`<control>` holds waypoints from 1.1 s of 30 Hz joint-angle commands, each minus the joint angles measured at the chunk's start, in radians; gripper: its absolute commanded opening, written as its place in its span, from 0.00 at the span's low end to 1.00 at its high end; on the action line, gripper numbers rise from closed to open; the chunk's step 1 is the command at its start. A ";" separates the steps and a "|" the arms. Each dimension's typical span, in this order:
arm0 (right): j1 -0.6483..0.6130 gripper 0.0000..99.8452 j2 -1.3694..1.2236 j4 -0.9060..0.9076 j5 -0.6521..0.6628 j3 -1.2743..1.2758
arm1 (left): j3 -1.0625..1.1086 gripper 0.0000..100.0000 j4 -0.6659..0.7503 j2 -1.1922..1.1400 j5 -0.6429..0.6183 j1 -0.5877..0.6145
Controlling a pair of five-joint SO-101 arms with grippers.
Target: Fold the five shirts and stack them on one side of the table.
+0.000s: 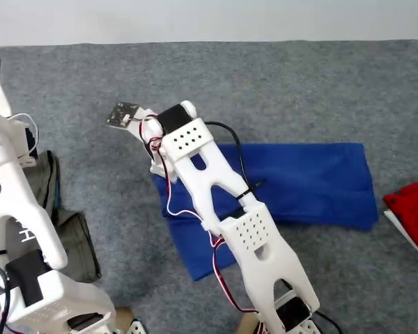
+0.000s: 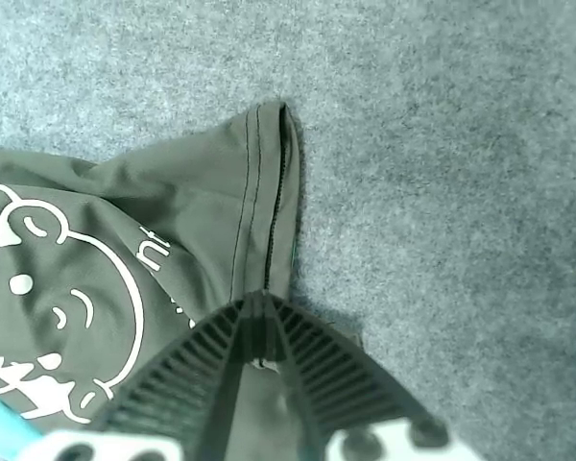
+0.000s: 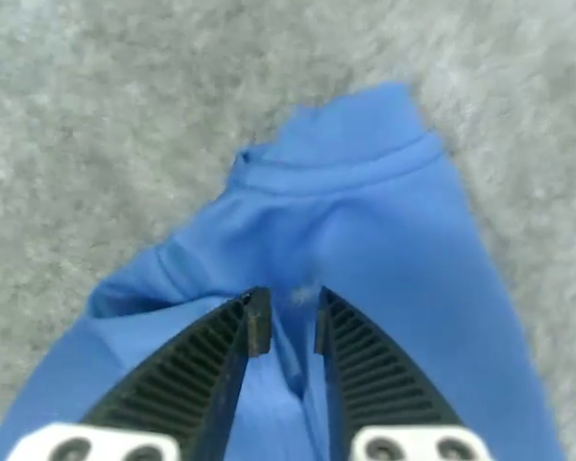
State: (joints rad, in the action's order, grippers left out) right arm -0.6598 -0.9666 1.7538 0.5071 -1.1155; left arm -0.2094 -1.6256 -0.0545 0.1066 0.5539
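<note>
The high view takes in three garments on the grey, felt-like surface (image 1: 279, 83). A blue shirt (image 1: 313, 181) lies spread as a long rectangle under the right arm (image 1: 209, 181). An olive shirt (image 1: 73, 240) lies crumpled beside and beneath the left arm (image 1: 14, 202). A red cloth (image 1: 412, 203) is well apart from both pairs of jaws.

The right wrist view adds what that arm hides from above. The right jaws stand almost together, with a small open gap between them over the smooth blue knit. A stitched band (image 3: 346, 173) crosses the cloth just beyond their tips.

The left wrist view shows the left jaws together, their tips over the olive shirt's double-stitched hem (image 2: 254, 192). Whether cloth is caught cannot be told. A white cartoon print (image 2: 38, 288) lies to one side of the jaws.
</note>
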 commanded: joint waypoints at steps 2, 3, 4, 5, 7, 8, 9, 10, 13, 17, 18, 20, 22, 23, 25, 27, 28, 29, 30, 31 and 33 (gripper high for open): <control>0.012 0.12 0.154 0.042 -0.038 0.089 | -0.001 0.02 0.017 0.037 0.011 -0.006; 0.012 0.14 0.165 0.042 -0.043 0.107 | -0.001 0.02 0.017 0.037 0.011 -0.006; 0.012 0.15 0.171 0.042 -0.046 0.121 | -0.001 0.02 0.017 0.037 0.011 -0.006; 0.012 0.15 0.174 0.041 -0.046 0.133 | -0.001 0.02 0.017 0.037 0.011 -0.006; 0.012 0.15 0.168 0.041 -0.044 0.141 | -0.001 0.02 0.017 0.037 0.011 -0.008; 0.012 0.15 0.157 0.041 -0.044 0.141 | -0.001 0.02 0.017 0.037 0.011 -0.008; 0.012 0.15 0.145 0.041 -0.044 0.140 | -0.001 0.02 0.017 0.037 0.011 -0.008; 0.012 0.15 0.131 0.039 -0.044 0.140 | -0.001 0.02 0.017 0.037 0.011 -0.008; 0.012 0.15 0.085 0.039 -0.046 0.140 | -0.001 0.02 0.017 0.037 0.011 -0.008; 0.010 0.12 0.054 0.039 -0.046 0.138 | -0.001 0.02 0.015 0.037 0.011 -0.008; 0.008 0.10 0.054 0.039 -0.046 0.138 | -0.001 0.02 0.015 0.037 0.011 -0.008; 0.007 0.09 0.051 0.039 -0.044 0.138 | -0.001 0.02 0.015 0.037 0.011 -0.008; 0.007 0.08 0.045 0.039 -0.040 0.138 | -0.001 0.02 0.015 0.037 0.011 -0.008; 0.008 0.07 0.044 0.039 -0.038 0.138 | -0.001 0.02 0.015 0.037 0.011 -0.008; 0.010 0.04 0.047 0.039 -0.014 0.138 | -0.001 0.02 0.015 0.037 0.011 -0.008; 0.010 0.01 0.053 0.039 0.032 0.138 | -0.001 0.02 0.015 0.037 0.011 -0.008; 0.012 0.01 0.056 0.039 0.043 0.138 | -0.001 0.02 0.015 0.037 0.011 -0.008; 0.012 0.01 0.059 0.039 0.046 0.138 | -0.001 0.02 0.015 0.037 0.011 -0.008; 0.012 0.01 0.070 0.039 0.048 0.138 | -0.001 0.02 0.015 0.037 0.011 -0.008; 0.012 0.01 0.079 0.039 0.052 0.138 | -0.001 0.02 0.015 0.037 0.011 -0.008; 0.010 0.01 0.101 0.039 0.064 0.138 | -0.001 0.02 0.015 0.037 0.011 -0.006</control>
State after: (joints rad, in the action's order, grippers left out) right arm -0.6598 -0.9283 1.7538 0.5501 -0.9712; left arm -0.2094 -1.6256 -0.0545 0.1066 0.5539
